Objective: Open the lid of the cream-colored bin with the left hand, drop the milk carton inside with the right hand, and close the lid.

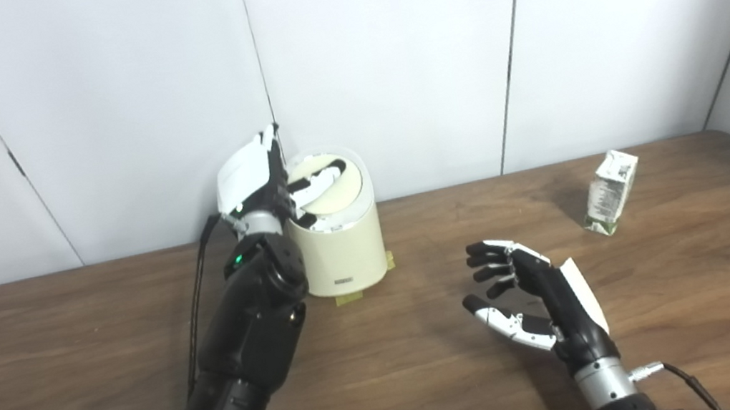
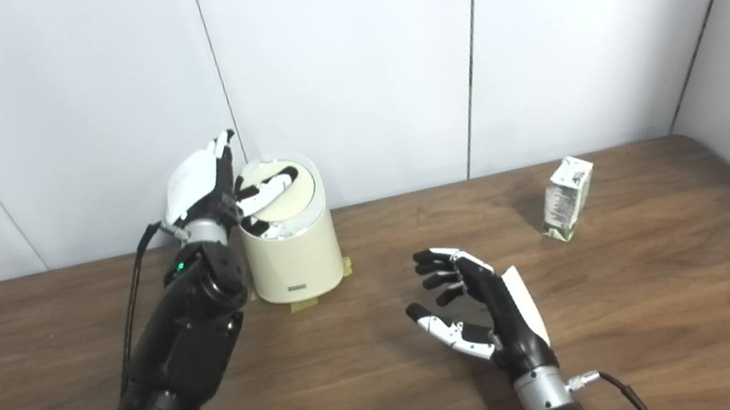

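Cream-colored bin (image 1: 342, 252) stood upright at ten o'clock on the wooden bench (image 1: 433, 368), left hand (image 1: 260, 181) spread over its lid (image 1: 330, 188), milk carton (image 1: 611, 191) upright at two o'clock, tilted slightly right, right hand (image 1: 530, 296) partly closed, empty, near centre.

The wooden table (image 1: 433, 368) carries the cream-colored bin (image 1: 343, 251) near its back edge (left of centre), and the milk carton (image 1: 611, 192) toward the back right corner.
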